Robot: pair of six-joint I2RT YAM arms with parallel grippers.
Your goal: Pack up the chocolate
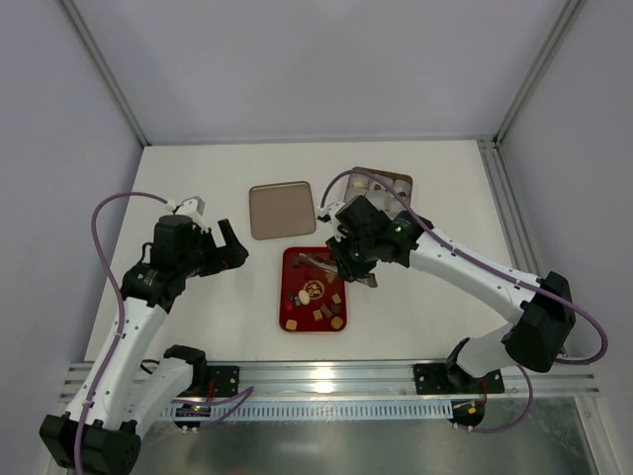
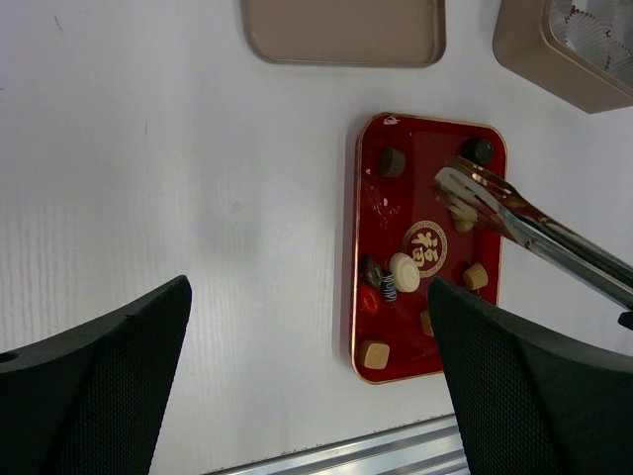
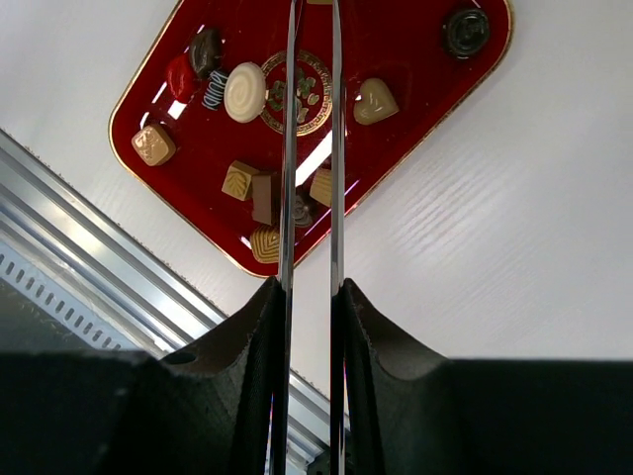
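Note:
Several small chocolate pieces [image 1: 323, 313], dark, tan and whitish, lie in a red tray [image 1: 293, 259]. My right gripper [image 1: 354, 259] is shut on metal tongs [image 1: 318, 262] that reach over the tray. In the right wrist view the gripper [image 3: 310, 297] holds the tongs [image 3: 289, 148] with their blades slightly apart above the chocolates [image 3: 245, 91]; the tips run out of frame. In the left wrist view the tongs' tips [image 2: 457, 190] hover by a whitish piece [image 2: 460, 210]. My left gripper [image 1: 234, 249] is open and empty, above the table left of the tray [image 2: 358, 247].
A beige box [image 1: 384, 184] with white paper cups stands behind the tray on the right, also in the left wrist view [image 2: 554, 49]. Its flat beige lid [image 1: 282, 210] lies behind the tray. An aluminium rail [image 1: 336, 376] runs along the near edge.

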